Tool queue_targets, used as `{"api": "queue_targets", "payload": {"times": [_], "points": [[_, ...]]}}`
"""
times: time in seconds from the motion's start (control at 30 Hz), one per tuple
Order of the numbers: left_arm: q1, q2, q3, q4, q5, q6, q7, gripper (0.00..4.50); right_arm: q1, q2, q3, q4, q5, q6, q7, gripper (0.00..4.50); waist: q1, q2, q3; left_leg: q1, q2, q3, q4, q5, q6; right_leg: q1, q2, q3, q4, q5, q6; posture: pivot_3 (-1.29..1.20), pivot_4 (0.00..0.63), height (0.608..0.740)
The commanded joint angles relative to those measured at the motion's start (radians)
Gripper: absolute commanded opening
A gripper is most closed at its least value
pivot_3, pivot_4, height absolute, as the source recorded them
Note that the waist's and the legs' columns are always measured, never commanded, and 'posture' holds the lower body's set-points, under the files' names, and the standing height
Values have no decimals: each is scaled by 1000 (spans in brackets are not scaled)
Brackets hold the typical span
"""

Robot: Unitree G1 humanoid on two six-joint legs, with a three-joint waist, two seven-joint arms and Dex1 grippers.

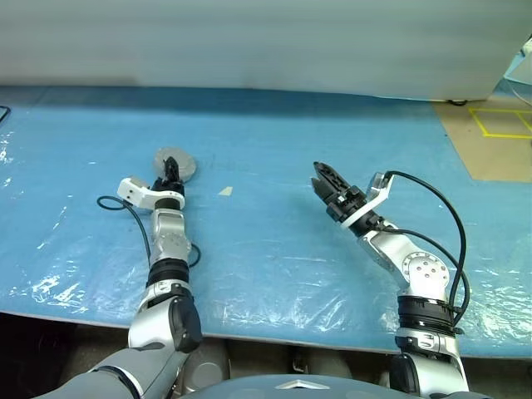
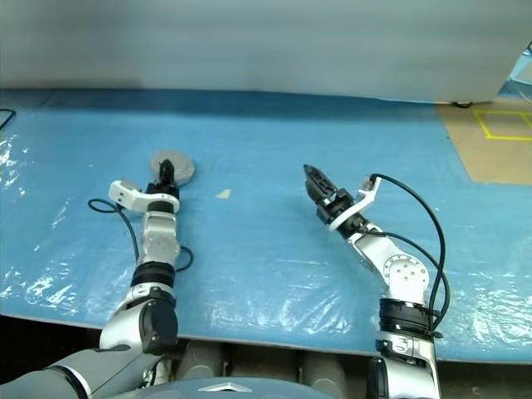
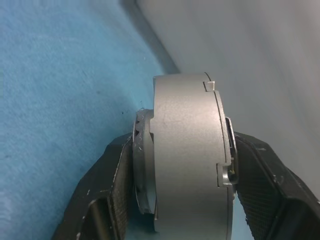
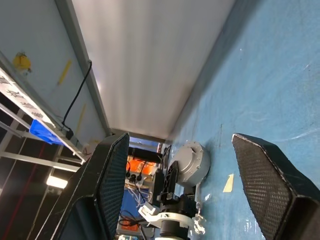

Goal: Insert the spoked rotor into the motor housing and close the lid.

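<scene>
My left gripper [image 1: 170, 172] is at the left of the blue table, shut on a round silver metal body, the motor housing [image 1: 184, 165]. In the left wrist view the housing [image 3: 187, 160] stands edge-on between the two black fingers [image 3: 107, 190], with a thinner silver disc, which looks like the lid [image 3: 142, 165], flat against one face. The spoked rotor is hidden. I cannot tell whether the housing touches the table. My right gripper [image 1: 326, 179] hovers over the middle of the table, open and empty. Its wrist view looks across at the housing [image 4: 192, 162].
A small tan scrap [image 1: 225, 190] lies on the blue sheet [image 1: 266, 249] between the two grippers. A grey wall [image 1: 249, 41] runs along the back of the table. Brown flooring with yellow tape [image 1: 499, 137] shows at the far right.
</scene>
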Motion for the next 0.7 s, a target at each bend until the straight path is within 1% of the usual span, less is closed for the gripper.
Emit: {"api": "queue_targets", "payload": {"times": [0.03,0.1,0.17,0.23,0.3,0.37,0.47,0.57,0.67,0.7], "points": [[26,47,11,19,66,-91,86,3815,-15,3,-4,-21,-12,11,23,3471,-4,0,0,0,0,0,0,0,0,0,0,0,0,0,0,0,150,740],[26,75,-2,54,132,-142,169,4421,-14,4,-6,-22,-21,15,27,3471,-11,0,0,1,0,0,0,0,0,1,0,0,0,0,0,0,150,740],[22,99,-7,85,174,-185,231,4473,-11,2,-5,-26,-37,19,32,3471,-16,0,0,2,0,1,0,0,0,2,0,0,0,0,0,0,150,740],[24,127,-40,99,236,-229,244,4473,-2,-11,25,-47,-128,-11,47,3471,-15,0,0,3,1,1,0,0,0,2,0,0,0,0,0,0,150,740],[24,138,-82,82,273,-252,211,4473,2,-24,73,-70,-256,-66,64,3471,-10,0,0,5,0,1,0,0,0,2,0,0,0,0,0,0,150,740],[31,141,-146,22,298,-255,118,4473,-2,-36,134,-83,-422,-170,78,3471,-1,0,0,3,0,0,0,0,0,2,0,0,-1,1,1,0,150,740],[83,149,-264,-126,304,-245,-89,4473,-12,-44,199,-94,-602,-300,120,3471,15,-1,0,1,0,0,2,0,0,1,0,-1,0,1,1,0,150,740],[155,172,-369,-267,291,-185,-256,4473,-5,-77,280,-98,-758,-399,197,3471,13,-1,0,1,0,1,2,0,0,0,-1,-1,0,1,1,0,150,740],[241,227,-466,-385,262,-103,-448,4473,19,-129,362,-96,-900,-499,291,3471,8,-1,0,3,1,2,0,0,0,0,-1,0,0,0,0,0,150,740],[262,243,-487,-408,251,-74,-496,4473,26,-140,375,-93,-925,-520,314,3471,4,-1,0,4,1,3,-1,0,0,0,0,1,0,0,0,0,150,740]]}}
